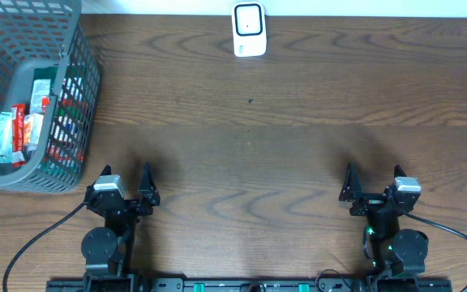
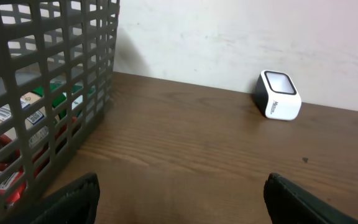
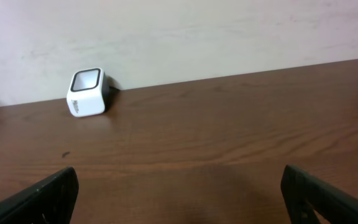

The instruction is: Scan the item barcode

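Packets [image 1: 21, 130] in red, white and green are the things to scan. They lie in a grey basket [image 1: 83, 77] at the upper left of the overhead picture. They are packed close together, and most seem to lie with their long side running up and down the frame. I cannot tell which one shows its barcode.

The left claw [image 1: 126, 175] is at the lower left, just below the basket's bottom corner. Its two fingers are wide apart and hold nothing. The right claw [image 1: 373, 173] is at the lower right, far from the basket. Its fingers are wide apart too, and it holds nothing.

So the left arm is much nearer. From that claw the packets are up and to the left, behind the basket's tall mesh wall. I think the claw has to lift over the rim and come down from above, because the wall blocks the way from the side.

The white scanner [image 1: 249, 31] stands at the top middle of the frame, at the far edge of the table [image 1: 250, 138] by the wall. Its dark window looks up. Between both claws and the scanner the brown wood is bare, so there is lots of room to carry a packet across. The basket's left side runs out of the picture.
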